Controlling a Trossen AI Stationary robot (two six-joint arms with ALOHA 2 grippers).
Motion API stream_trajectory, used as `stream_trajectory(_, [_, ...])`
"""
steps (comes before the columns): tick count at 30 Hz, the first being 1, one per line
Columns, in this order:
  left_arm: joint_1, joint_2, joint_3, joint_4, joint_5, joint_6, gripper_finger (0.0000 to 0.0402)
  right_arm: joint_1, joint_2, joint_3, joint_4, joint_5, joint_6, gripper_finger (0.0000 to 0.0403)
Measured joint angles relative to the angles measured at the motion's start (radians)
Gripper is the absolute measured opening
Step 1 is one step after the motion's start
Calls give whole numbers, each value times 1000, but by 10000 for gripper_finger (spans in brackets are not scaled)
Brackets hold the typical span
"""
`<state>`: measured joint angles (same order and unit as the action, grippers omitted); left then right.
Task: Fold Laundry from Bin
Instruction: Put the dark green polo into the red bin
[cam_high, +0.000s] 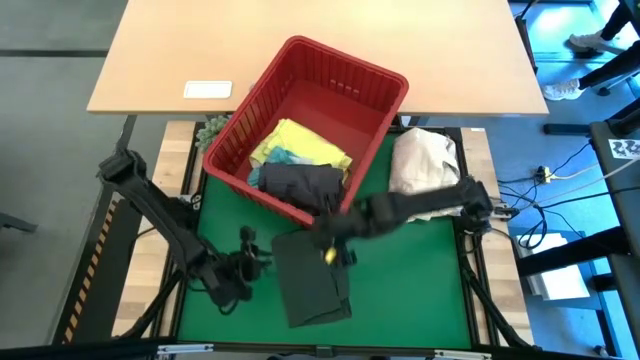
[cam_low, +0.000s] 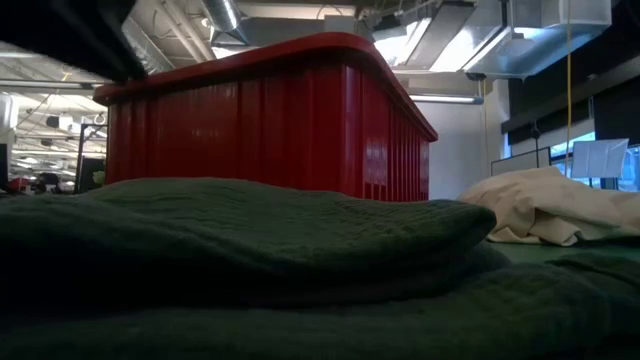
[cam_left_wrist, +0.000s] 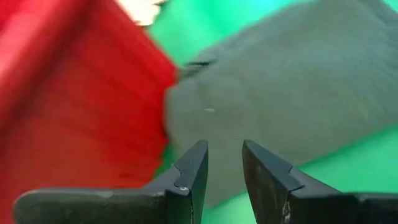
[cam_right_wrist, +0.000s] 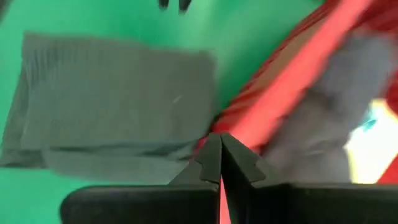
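A folded dark green-black garment (cam_high: 310, 280) lies flat on the green mat, just near of the red bin (cam_high: 345, 60). It also fills the foreground of the low view (cam_low: 250, 230). Grey (cam_high: 300, 182), yellow (cam_high: 300, 143) and turquoise (cam_high: 285, 157) garments lie in the bin. My left gripper (cam_high: 250, 262) is slightly open and empty, just left of the folded garment, fingertips (cam_left_wrist: 224, 149) aimed at it (cam_left_wrist: 298, 93). My right gripper (cam_high: 330, 245) is shut and empty (cam_right_wrist: 219, 140), over the bin's near rim (cam_right_wrist: 292, 81) and the folded garment's far edge (cam_right_wrist: 118, 99).
A cream-white cloth bundle (cam_high: 425, 160) lies right of the bin on the mat's far right and shows in the low view (cam_low: 545, 205). A small green spiky ball (cam_high: 212, 128) sits at the bin's left corner. A white flat object (cam_high: 208, 89) lies on the wooden table behind.
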<state>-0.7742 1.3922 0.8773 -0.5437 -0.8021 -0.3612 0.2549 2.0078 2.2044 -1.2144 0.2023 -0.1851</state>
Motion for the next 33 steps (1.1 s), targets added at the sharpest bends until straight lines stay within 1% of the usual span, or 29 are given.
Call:
stream_trajectory(2, [-2,67,-7,72,20,54,94,53,3,-97,28,45,65,4])
stream_trajectory(4, [-6,130,-7,126,31,118,94,98,-21,-233,113,70,124,5])
stream_trajectory(6, [-5,190,-7,188,48,189,95,137,-59,-388,243,72,169,4])
stream_trajectory(8, [-5,238,-7,239,88,266,99,171,-97,-546,376,66,222,2])
stream_trajectory(11, [-4,282,-7,268,137,342,113,209,-140,-737,557,60,271,6])
stream_trajectory(14, [3,288,2,266,142,350,136,238,-171,-865,707,77,283,9])
stream_trajectory(16, [11,288,22,268,142,376,154,247,-173,-918,744,81,285,8])
stream_trajectory(18, [12,288,45,268,144,427,173,252,-170,-958,745,82,290,7])
stream_trajectory(22, [19,288,64,268,180,507,208,246,-171,-1014,751,108,323,5])
stream_trajectory(26, [19,299,64,201,218,563,235,246,-171,-1065,782,120,335,5])
stream_trajectory(28, [12,311,63,166,204,618,244,240,-171,-1092,801,126,335,5])
stream_trajectory(31, [8,324,64,186,151,715,252,231,-171,-1124,851,127,335,5])
stream_trajectory(33, [8,342,64,186,138,771,255,219,-171,-1151,883,114,337,5])
